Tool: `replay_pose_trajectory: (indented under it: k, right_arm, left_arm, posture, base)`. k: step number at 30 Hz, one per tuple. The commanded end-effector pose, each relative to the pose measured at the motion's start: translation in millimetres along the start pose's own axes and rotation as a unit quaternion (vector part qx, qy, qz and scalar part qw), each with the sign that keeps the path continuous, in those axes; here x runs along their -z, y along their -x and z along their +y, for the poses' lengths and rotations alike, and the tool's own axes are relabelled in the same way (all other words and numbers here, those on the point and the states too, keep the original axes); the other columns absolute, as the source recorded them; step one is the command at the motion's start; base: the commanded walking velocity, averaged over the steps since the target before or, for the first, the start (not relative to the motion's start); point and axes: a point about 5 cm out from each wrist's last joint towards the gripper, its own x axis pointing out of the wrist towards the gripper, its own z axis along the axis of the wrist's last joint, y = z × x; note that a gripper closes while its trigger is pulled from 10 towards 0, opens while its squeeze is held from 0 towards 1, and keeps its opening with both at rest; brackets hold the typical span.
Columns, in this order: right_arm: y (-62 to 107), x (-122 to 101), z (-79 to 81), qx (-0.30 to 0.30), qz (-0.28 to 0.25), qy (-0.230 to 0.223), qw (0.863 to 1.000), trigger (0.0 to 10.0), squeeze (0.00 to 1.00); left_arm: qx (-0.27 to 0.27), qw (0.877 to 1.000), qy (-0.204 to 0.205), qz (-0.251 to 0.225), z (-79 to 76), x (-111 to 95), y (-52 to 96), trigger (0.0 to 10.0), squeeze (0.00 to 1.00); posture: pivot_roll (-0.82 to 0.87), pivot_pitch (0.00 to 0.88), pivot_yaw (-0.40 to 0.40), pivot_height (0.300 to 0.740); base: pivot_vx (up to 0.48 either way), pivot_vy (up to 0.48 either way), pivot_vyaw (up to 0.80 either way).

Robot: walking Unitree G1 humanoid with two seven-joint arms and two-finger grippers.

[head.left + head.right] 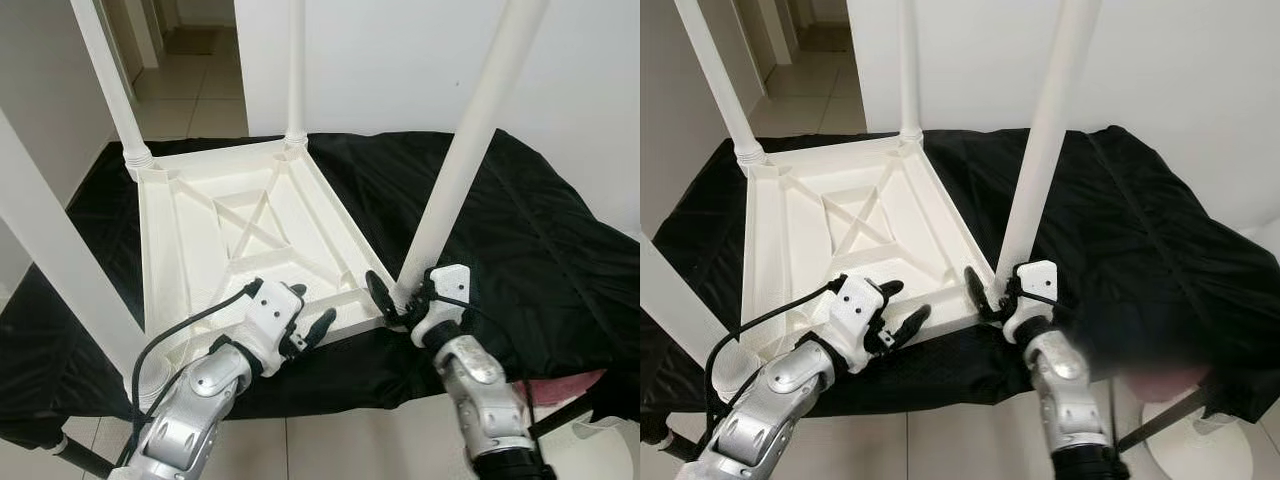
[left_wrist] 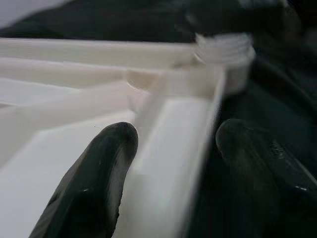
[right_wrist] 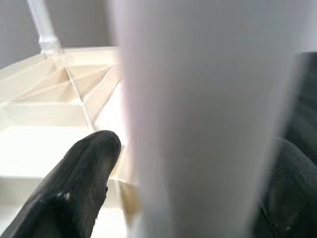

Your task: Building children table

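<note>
A white plastic children's table (image 1: 240, 230) lies upside down on a black cloth (image 1: 520, 230), its legs pointing up. My left gripper (image 1: 310, 310) is open and straddles the table's near rim (image 2: 168, 163), one finger (image 2: 99, 173) inside the rim and the other (image 2: 257, 168) outside. My right gripper (image 1: 405, 295) is at the near right corner, closed around the base of the near right leg (image 1: 470, 140). In the right wrist view that leg (image 3: 198, 99) sits between the two black fingers (image 3: 84, 183).
Three more legs stand up: far left (image 1: 105, 70), far right (image 1: 296, 70) and near left (image 1: 60, 260). A white wall rises behind the cloth, with a tiled doorway (image 1: 190, 90) at the far left. A white object (image 1: 600, 450) sits low at the right.
</note>
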Motion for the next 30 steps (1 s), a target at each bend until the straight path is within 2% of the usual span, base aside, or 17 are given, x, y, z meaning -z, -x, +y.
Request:
replay_pose_trajectory:
  k: [1, 12, 17, 20, 23, 24, 25, 26, 27, 30]
  right_arm:
    - [-0.9, 1.2, 3.2, -0.032, -0.001, -0.004, 0.999, 10.0, 0.0]
    - [-2.5, 2.5, -16.7, -0.137, 0.024, 0.033, 0.99, 10.0, 0.0]
    - [-3.4, 2.5, -17.9, -0.145, 0.028, 0.038, 0.988, 10.0, 0.0]
    - [-5.8, 6.4, -21.6, -0.179, 0.052, 0.054, 0.981, 10.0, 0.0]
    - [-6.2, 6.9, -22.2, -0.185, 0.056, 0.056, 0.98, 10.0, 0.0]
    - [-7.4, 5.9, -23.6, -0.189, 0.056, 0.06, 0.978, 8.2, 0.0]
    - [-9.1, 4.5, -26.1, -0.192, 0.058, 0.065, 0.977, 3.0, 0.0]
    - [-9.1, 4.5, -26.1, -0.192, 0.058, 0.065, 0.977, 3.0, 0.0]
    - [-10.7, 3.4, -28.4, -0.194, 0.06, 0.07, 0.977, 0.0, 0.0]
    - [-11.9, 2.4, -30.9, -0.198, 0.063, 0.075, 0.975, 0.0, 0.0]
  left_arm:
    - [0.021, 1.0, -0.004, -0.004, -5.1, -2.3, -0.6, 10.0, 0.0]
    - [0.077, 0.997, 0.003, -0.004, -10.9, -6.2, 3.0, 10.0, 0.0]
    - [0.084, 0.996, 0.003, -0.006, -11.9, -8.0, 3.9, 10.0, 0.0]
    - [0.086, 0.996, 0.006, -0.011, -13.2, -10.8, 3.1, 10.0, 0.0]
    - [0.085, 0.996, 0.007, -0.013, -13.2, -11.2, 2.6, 10.0, 0.0]
    - [0.083, 0.996, 0.014, -0.018, -13.1, -12.6, 1.6, 10.0, 0.0]
    - [0.081, 0.996, 0.024, -0.024, -12.3, -14.5, 0.6, 10.0, 0.0]
    - [0.081, 0.996, 0.024, -0.024, -12.3, -14.5, 0.6, 10.0, 0.0]
    - [0.08, 0.996, 0.032, -0.028, -11.3, -15.6, -0.1, 10.0, 0.0]
    - [0.078, 0.996, 0.037, -0.03, -10.2, -16.3, -0.7, 10.0, 0.0]
  posture:
    - [0.0, 0.0, 0.001, 0.74]
    - [0.0, 0.0, 0.0, 0.74]
    - [0.0, 0.0, 0.001, 0.74]
    - [-0.01, 0.0, 0.015, 0.74]
    - [-0.01, 0.0, 0.015, 0.74]
    - [-0.01, 0.0, 0.016, 0.74]
    - [-0.02, 0.0, 0.015, 0.74]
    - [-0.02, 0.0, 0.015, 0.74]
    - [-0.02, 0.0, 0.015, 0.74]
    - [-0.02, 0.0, 0.012, 0.74]
  base:
    - [0.0, 0.0, 0.0]
    - [0.0, 0.0, 0.0]
    - [0.0, 0.0, 0.0]
    - [0.0, 0.0, 0.0]
    - [0.0, 0.0, 0.0]
    - [0.0, 0.0, 0.0]
    - [0.0, 0.0, 0.0]
    - [0.0, 0.0, 0.0]
    - [0.0, 0.0, 0.0]
    - [0.0, 0.0, 0.0]
